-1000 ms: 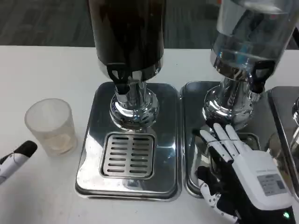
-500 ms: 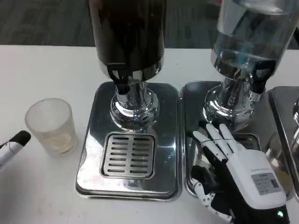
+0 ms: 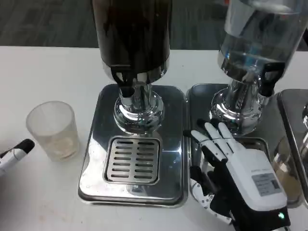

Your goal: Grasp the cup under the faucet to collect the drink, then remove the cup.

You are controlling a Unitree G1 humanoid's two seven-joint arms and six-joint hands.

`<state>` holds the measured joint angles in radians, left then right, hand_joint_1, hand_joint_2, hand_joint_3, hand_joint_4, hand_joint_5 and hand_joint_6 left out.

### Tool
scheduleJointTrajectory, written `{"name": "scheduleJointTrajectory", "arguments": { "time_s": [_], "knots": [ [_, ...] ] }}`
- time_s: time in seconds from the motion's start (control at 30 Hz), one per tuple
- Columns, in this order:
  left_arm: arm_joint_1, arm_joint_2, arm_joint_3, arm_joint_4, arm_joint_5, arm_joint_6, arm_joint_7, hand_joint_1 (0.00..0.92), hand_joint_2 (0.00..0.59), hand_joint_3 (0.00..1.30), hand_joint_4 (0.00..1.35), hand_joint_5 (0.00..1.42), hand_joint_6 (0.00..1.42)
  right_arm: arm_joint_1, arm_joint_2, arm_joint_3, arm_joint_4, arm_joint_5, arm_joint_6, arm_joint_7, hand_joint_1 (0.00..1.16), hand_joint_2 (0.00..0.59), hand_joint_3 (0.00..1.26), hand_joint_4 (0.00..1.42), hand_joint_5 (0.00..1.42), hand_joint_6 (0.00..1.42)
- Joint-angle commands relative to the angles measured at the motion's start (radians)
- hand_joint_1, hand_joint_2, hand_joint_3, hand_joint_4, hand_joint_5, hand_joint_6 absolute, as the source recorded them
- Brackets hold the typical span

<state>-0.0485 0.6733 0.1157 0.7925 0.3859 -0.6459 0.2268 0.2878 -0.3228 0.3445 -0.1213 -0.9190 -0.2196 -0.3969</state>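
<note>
- The cup, a frosted, translucent tumbler, stands upright on the white desk, to the left of the left drip tray and well apart from the dark dispenser's faucet.
- It is not under the faucet, so the step in hand appears to be reaching the cup.
- The left robot hand shows only a black fingertip at the frame's left edge, near the cup but not touching it; whether its fingers are apart or together cannot be told.
- The right robot hand hovers over the right drip tray, fingers spread apart, holding nothing.
- To do the step well, the left robot hand should wrap the cup around its middle, keeping it upright, then carry it over the slotted grate directly below the faucet.
- The tray's raised rim lies between cup and grate, so the cup likely needs lifting rather than sliding.
- The clear dispenser stands to the right; another tumbler sits at the far right.
</note>
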Motion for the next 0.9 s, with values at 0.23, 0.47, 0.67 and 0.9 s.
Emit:
{"name": "scheduleJointTrajectory", "arguments": {
  "time_s": [0.23, 0.47, 0.67, 0.9],
  "knots": [
    [-0.099, 0.042, -0.063, 0.101, 0.031, -0.012, 0.015, 0.08, 0.033, 0.0, 0.0, 0.08, 0.17, -0.009, 0.013, 0.021, 0.0, -0.016, 0.009, -0.011, 0.59, 0.561, 0.2, 0.06, 0.02, 0.23],
    [-0.137, 0.053, -0.102, 0.134, 0.038, -0.017, 0.021, 0.086, 0.031, 0.0, 0.0, 0.09, 0.17, -0.013, 0.009, 0.027, -0.004, -0.017, 0.008, -0.001, 0.59, 0.561, 0.2, 0.06, 0.03, 0.23],
    [-0.143, 0.05, -0.125, 0.14, 0.052, -0.033, 0.058, 0.091, 0.03, 0.0, 0.0, 0.1, 0.17, -0.014, -0.004, 0.016, -0.008, -0.007, 0.001, 0.0, 0.58, 0.561, 0.2, 0.07, 0.03, 0.23],
    [-0.139, 0.017, -0.156, 0.114, 0.074, -0.05, 0.105, 0.114, 0.046, 0.0, 0.0, 0.13, 0.2, -0.015, -0.057, -0.017, 0.002, 0.041, -0.039, 0.01, 0.58, 0.556, 0.2, 0.07, 0.03, 0.23]
  ]
}}
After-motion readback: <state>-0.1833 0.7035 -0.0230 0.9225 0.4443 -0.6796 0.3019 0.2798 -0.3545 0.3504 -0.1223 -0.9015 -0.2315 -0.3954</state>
